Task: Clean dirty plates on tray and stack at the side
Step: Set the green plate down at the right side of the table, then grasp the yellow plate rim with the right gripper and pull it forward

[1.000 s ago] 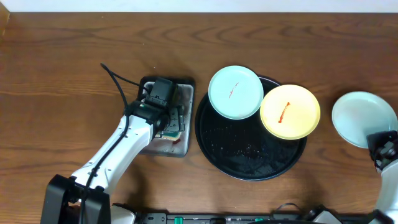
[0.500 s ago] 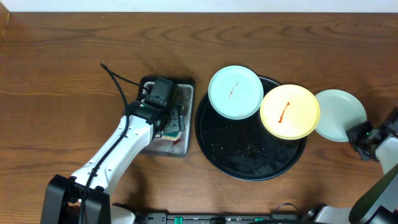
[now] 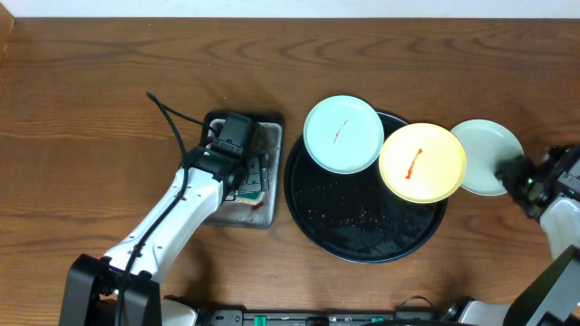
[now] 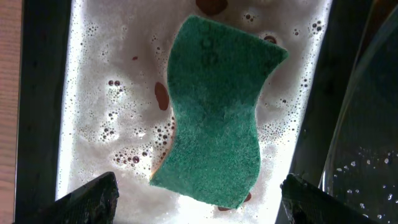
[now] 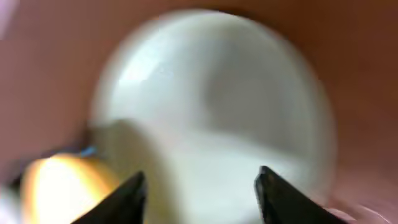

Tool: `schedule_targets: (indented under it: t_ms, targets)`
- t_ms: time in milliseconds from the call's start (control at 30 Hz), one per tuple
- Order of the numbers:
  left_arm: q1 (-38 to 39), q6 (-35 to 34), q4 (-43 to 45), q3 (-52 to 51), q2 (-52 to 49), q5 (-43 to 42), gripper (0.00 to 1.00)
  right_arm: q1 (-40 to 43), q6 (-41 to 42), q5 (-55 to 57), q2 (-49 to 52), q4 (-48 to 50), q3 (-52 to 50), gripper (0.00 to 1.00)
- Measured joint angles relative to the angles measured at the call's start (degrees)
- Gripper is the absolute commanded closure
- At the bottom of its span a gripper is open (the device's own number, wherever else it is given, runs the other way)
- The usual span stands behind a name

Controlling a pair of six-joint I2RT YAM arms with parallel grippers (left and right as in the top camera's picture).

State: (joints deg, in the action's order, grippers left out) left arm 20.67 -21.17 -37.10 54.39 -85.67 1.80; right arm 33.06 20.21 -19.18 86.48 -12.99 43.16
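My right fingers are letting go of the rim of a pale plate, tilted just beside the yellow plate at the tray edge. My left fingers hang spread over the sponge in the soapy pan. I judge the yellow plate comes next: my right gripper goes to it, while the left stays over the sponge.

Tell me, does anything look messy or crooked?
Yes. The yellow plate and mint plate hang over the tray rim, both smeared red. The tray is speckled, and the sponge lies in foamy, red-spotted water. The right gripper is letting go of a pale plate off the tray.
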Motion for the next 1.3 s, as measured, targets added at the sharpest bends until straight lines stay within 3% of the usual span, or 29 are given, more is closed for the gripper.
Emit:
schedule_targets:
  t_ms: [200, 367, 500, 667, 833, 900, 1067, 1300]
  targets:
    - [0.0, 0.0, 0.0, 0.0, 0.0, 0.0, 0.15, -6.6, -11.0, -14.6, -1.6, 0.3, 0.5, 0.34]
    - [0.0, 0.0, 0.0, 0.0, 0.0, 0.0, 0.15, -11.4, -15.2, -9.6, -1.6, -3.1, 0.5, 0.34]
    - [0.0, 0.0, 0.0, 0.0, 0.0, 0.0, 0.15, -12.9, -16.3, -3.7, -1.6, -3.5, 0.5, 0.44]
    - [0.0, 0.0, 0.0, 0.0, 0.0, 0.0, 0.15, -12.9, -16.5, -0.6, -1.6, -3.5, 0.5, 0.44]
    - [0.0, 0.0, 0.0, 0.0, 0.0, 0.0, 0.15, -12.9, -16.6, 1.0, -1.4, -3.0, 0.4, 0.55]
    - [0.0, 0.0, 0.0, 0.0, 0.0, 0.0, 0.15, -12.9, -16.4, 1.2, -0.7, -2.4, 0.4, 0.65]
    - [0.0, 0.0, 0.0, 0.0, 0.0, 0.0, 0.15, -12.9, -16.2, 1.3, 2.0, -1.8, 0.3, 0.66]
    - [0.0, 0.0, 0.0, 0.0, 0.0, 0.0, 0.15, -12.9, -15.8, 1.5, 2.3, -1.7, 0.2, 0.87]
